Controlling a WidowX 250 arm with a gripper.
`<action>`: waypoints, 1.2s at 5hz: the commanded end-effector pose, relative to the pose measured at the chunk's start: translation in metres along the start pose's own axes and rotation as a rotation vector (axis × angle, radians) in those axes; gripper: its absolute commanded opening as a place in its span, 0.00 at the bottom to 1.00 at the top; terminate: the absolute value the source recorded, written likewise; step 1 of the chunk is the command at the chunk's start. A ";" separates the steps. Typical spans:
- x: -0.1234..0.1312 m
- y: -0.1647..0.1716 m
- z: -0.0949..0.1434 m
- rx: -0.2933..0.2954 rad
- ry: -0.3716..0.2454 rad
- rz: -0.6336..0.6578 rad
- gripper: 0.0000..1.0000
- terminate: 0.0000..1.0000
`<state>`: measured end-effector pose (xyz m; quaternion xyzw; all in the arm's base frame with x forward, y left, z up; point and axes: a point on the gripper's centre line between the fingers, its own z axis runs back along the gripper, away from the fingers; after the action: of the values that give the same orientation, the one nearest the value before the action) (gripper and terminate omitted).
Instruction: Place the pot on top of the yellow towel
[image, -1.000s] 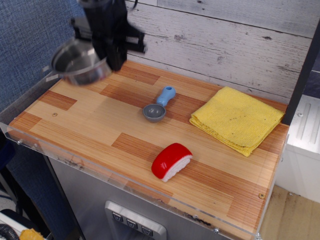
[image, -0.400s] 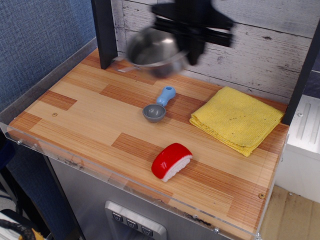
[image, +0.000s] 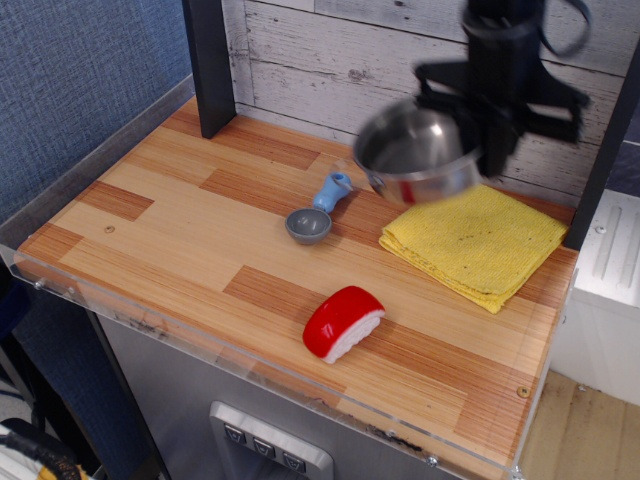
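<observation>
Arm: black, reaching down from the top right
Gripper (image: 492, 130): closed on rim of shallow shiny steel pot (image: 415, 155); pot airborne, tilted, above far-left edge of folded yellow towel (image: 475, 238)

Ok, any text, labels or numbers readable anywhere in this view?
None readable.
Pot: no marking visible, and it is motion-blurred.
Towel: only dark specks, no label.
Scoop and red-and-white toy: plain.
Buttons under the table edge: too small to read.
</observation>
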<state>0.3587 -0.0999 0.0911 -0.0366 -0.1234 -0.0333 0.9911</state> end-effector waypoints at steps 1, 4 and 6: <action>0.009 -0.017 -0.020 0.022 -0.043 -0.023 0.00 0.00; 0.003 -0.013 -0.063 0.083 0.026 -0.012 1.00 0.00; 0.001 0.009 -0.047 0.050 -0.009 0.142 1.00 0.00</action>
<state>0.3676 -0.0945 0.0192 -0.0114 -0.0922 0.0380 0.9949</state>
